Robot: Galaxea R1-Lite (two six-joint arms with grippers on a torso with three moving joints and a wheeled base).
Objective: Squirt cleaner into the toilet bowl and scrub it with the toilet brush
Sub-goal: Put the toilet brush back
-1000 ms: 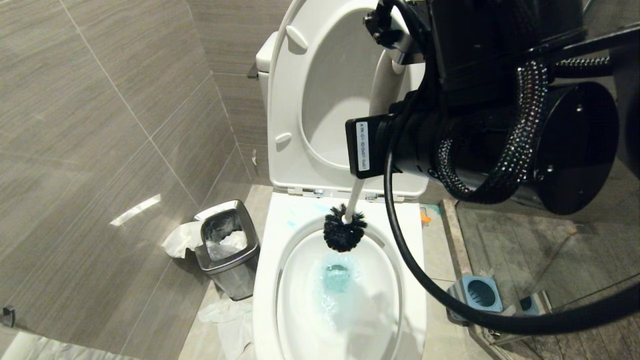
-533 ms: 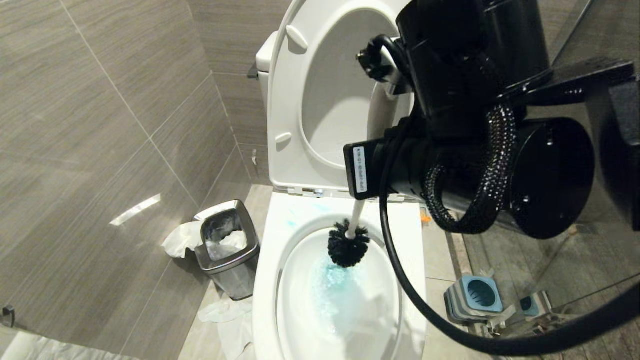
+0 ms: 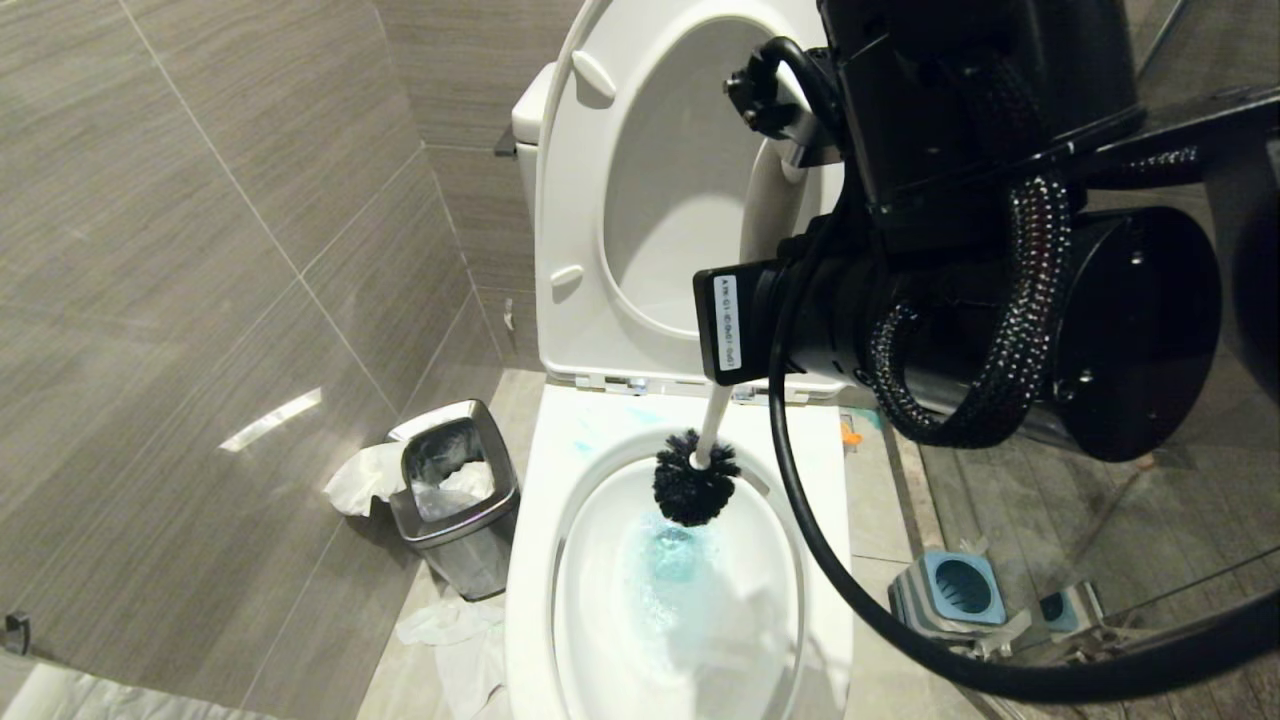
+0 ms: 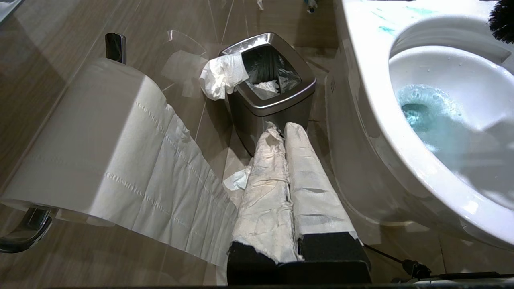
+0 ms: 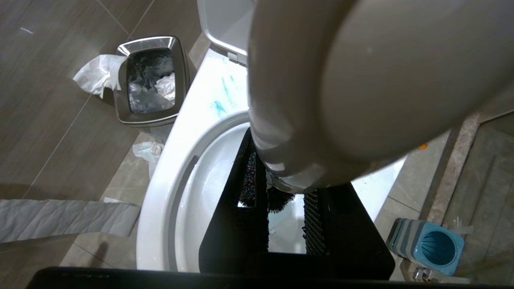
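The white toilet bowl (image 3: 535, 560) stands lid up in the middle of the head view. Teal cleaner (image 3: 675, 560) tints its water, and faint smears (image 5: 219, 106) mark the back rim. The toilet brush (image 3: 693, 485) hangs bristles down at the back inner wall of the bowl, just above the water. Its white handle (image 3: 714, 415) runs up behind my right wrist. My right gripper (image 5: 283, 192) is shut on the handle, whose rounded end (image 5: 361, 80) fills the right wrist view. My left gripper (image 4: 284, 129), its fingers wrapped in paper, is shut and empty, low beside the bowl.
A steel waste bin (image 3: 455, 495) with tissue spilling out stands left of the toilet, with paper scraps on the floor by it. The blue-and-grey brush holder (image 3: 950, 590) sits on the floor to the right. A toilet-paper roll (image 4: 80, 136) hangs near my left gripper.
The brush head has moved slightly lower and deeper into the bowl along its back wall. My right wrist shifted a little with it. The left arm has not moved.
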